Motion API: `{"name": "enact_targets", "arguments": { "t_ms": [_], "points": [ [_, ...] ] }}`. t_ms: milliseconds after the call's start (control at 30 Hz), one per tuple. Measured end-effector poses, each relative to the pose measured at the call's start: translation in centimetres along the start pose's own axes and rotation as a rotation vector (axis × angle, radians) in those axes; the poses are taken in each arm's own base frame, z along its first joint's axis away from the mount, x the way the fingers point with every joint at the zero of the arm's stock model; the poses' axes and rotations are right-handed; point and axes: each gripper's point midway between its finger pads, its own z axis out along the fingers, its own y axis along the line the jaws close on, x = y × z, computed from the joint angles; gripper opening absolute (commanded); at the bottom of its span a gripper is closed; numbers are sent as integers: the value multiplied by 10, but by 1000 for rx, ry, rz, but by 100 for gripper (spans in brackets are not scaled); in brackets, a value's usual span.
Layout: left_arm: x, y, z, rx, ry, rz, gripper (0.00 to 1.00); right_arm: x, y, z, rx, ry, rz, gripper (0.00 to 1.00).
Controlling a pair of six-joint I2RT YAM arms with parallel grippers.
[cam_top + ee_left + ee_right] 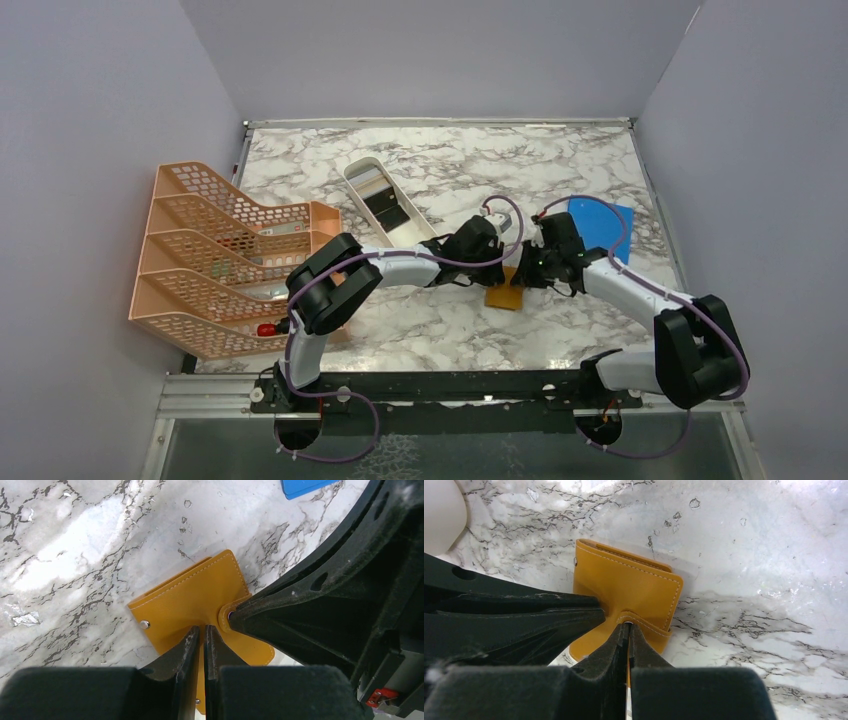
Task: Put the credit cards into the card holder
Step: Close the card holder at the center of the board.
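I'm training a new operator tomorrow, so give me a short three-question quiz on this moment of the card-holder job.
1. True or false: the left tool and the right tool both grip the card holder.
2. Which part does the right tool pinch? A: the snap strap. B: a black card. C: a white tray.
3. In the overhead view, what stands on the left side of the table?

Key: 1 true. 2 A. 3 the peach mesh file rack.
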Motion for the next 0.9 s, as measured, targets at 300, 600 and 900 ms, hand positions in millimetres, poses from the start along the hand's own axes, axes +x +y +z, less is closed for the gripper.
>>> {"name": "enact_targets", "arguments": {
  "t_ms": [300,600,900],
  "points": [
    [0,0,0,6,-11,-14,12,2,0,3,64,22,-19,4],
    [1,0,-1,13,-22,-20,12,4,0,6,107,30,22,3],
    [1,4,-2,31,-48,-50,12,9,0,9,148,-4,96,1]
  ]
}}
